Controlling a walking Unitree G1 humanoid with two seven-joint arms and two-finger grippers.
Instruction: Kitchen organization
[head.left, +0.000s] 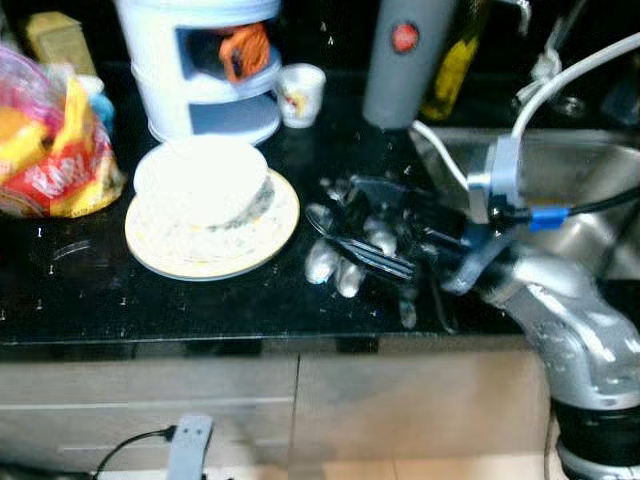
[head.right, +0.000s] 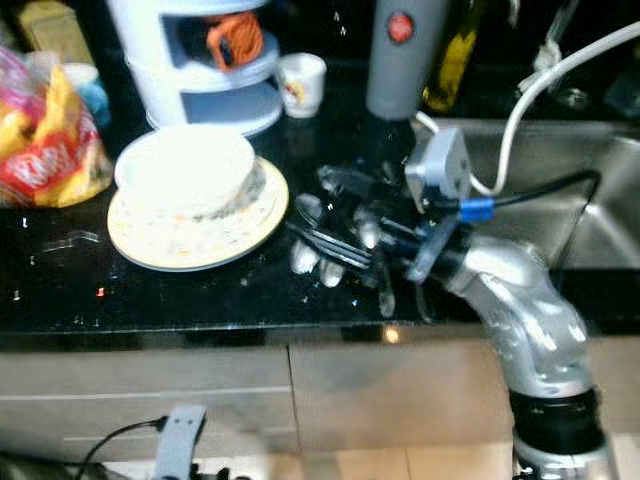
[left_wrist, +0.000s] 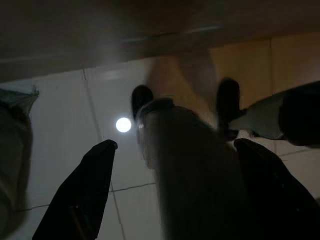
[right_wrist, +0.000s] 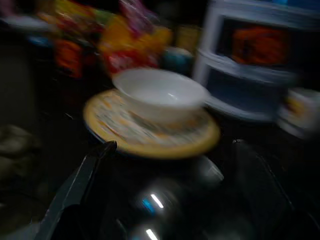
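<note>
— Fingers on my right gripper (head.left: 375, 235) are above the cutlery (head.left: 345, 255); from the wrist camera they stand apart, with nothing clamped that I can make out.

— Where does the cutlery lie?

— In a loose heap of spoons and a fork on the black table (head.left: 200, 300), between the plate (head.left: 212, 222) and the sink (head.left: 560, 190), near the front edge.

— How will it handle?

— I judge it stiff, light and slippery: thin metal on a glossy top, pieces crossing each other. I'd take one by the middle of its handle, not the bowl end, or it may skate or drag a neighbour.

— Anything fragile close by?

— A white bowl (head.left: 205, 178) sits on that plate just beside the heap, and a small cup (head.left: 300, 93) further back.

— Left arm?

— Hanging idle; its fingers (left_wrist: 82, 195) are spread over the floor (left_wrist: 65, 130).
</note>
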